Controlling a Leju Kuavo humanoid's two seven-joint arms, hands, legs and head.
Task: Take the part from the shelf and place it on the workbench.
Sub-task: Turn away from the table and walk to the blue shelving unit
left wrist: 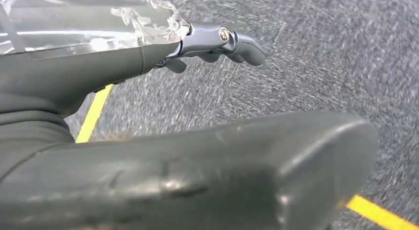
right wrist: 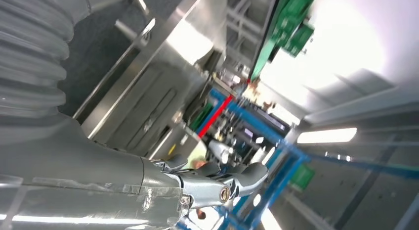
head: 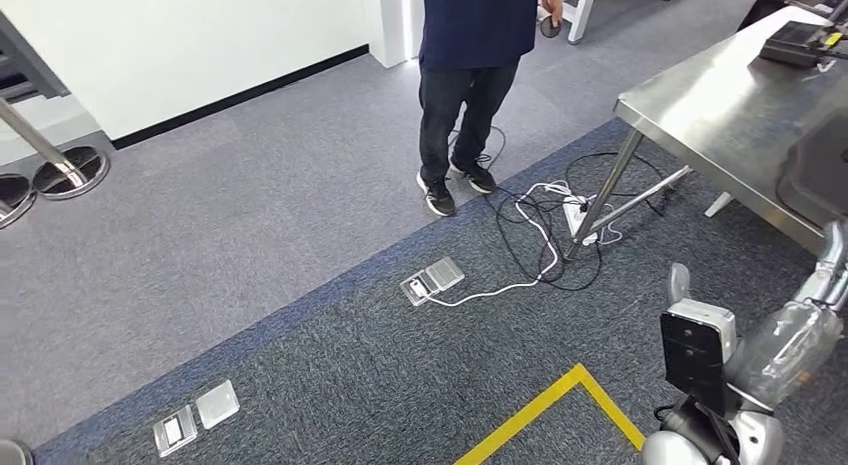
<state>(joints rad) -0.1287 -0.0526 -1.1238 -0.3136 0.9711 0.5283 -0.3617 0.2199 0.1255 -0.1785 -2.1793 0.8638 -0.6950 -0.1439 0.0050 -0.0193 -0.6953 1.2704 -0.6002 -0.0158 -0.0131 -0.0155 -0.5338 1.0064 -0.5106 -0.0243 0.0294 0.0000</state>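
The left hand (left wrist: 148, 57) hangs low over the carpet (left wrist: 321, 57), its thick thumb (left wrist: 247, 161) lying well apart from the darker fingers (left wrist: 232, 42), which reach forward with their tips bent a little; they are released and hold nothing. A yellow tape line (left wrist: 94, 111) runs on the floor just below it. The right arm (head: 795, 345), wrapped in clear plastic, comes in at the near right of the head view, close to the near edge of the steel table (head: 720, 115). The right hand (right wrist: 217, 183) points toward a blue-framed shelf (right wrist: 276, 141); its fingers (right wrist: 247, 175) are partly curled, and they hold nothing. Green pieces (right wrist: 291, 17) and other items sit on that shelf, too blurred to single out the part. The table's left corner juts toward the middle of the floor, with a slanted leg (head: 605, 195) under it and a power strip (head: 576, 215) with tangled cables (head: 530, 245) at its foot. A person (head: 470, 45) stands at the far centre. Open carpet lies to the left, broken by floor sockets (head: 432, 280).
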